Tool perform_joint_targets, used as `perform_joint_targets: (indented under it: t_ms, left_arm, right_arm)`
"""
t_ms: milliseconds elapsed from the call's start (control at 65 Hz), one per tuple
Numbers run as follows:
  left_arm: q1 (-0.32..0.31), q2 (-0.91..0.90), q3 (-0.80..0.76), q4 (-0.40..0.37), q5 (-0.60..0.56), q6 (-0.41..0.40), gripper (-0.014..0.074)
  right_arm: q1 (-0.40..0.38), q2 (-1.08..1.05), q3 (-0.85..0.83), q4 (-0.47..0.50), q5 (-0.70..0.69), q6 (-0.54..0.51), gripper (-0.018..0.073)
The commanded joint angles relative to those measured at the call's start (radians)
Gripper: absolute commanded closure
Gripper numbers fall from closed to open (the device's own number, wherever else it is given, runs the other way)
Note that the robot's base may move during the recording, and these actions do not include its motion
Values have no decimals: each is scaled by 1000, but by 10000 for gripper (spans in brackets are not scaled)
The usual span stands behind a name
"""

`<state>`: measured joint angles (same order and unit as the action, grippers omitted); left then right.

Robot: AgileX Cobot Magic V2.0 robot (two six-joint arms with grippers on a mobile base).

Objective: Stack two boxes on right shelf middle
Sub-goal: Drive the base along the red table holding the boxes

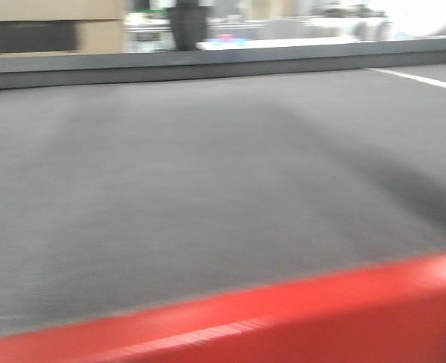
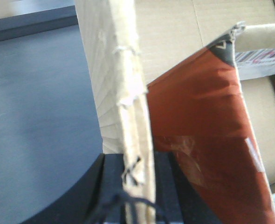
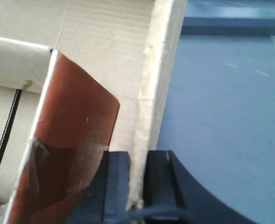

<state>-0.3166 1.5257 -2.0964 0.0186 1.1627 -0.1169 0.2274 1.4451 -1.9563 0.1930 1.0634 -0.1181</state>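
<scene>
My left gripper (image 2: 138,161) is shut on the upright, frayed cardboard wall of a brown box (image 2: 112,70). The inside of that box lies to its right, with a red-brown flap (image 2: 198,107) leaning there. My right gripper (image 3: 137,156) is shut on a cardboard wall of a box (image 3: 158,60), whose inside shows to the left, also with a red-brown taped flap (image 3: 74,107). The two walls look like opposite sides of one box. The shelf is out of view. Neither gripper shows in the front view.
A dark grey table top (image 1: 208,189) with a red front edge (image 1: 321,310) fills the blurred front view and lies beside both held walls (image 2: 35,116) (image 3: 221,116). A tan carton shape (image 1: 53,26) and blurred clutter stand beyond its far edge.
</scene>
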Motion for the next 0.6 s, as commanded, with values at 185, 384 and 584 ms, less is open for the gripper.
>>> perform_joint_targets:
  t_ms: [185,384,584]
  left_arm:
    - [3,-14,-12,-11,-54,1,708]
    - [3,-14,-12,-11,-54,1,708]
    - [3,-14,-12,-11,-54,1,708]
  right_arm:
    - [-5,-10,-11,-21,-55,-13,713]
    - [-5,-10,-11,-21,-55,-13,713]
    - [-5,-10,-11,-21,-55,-13,713]
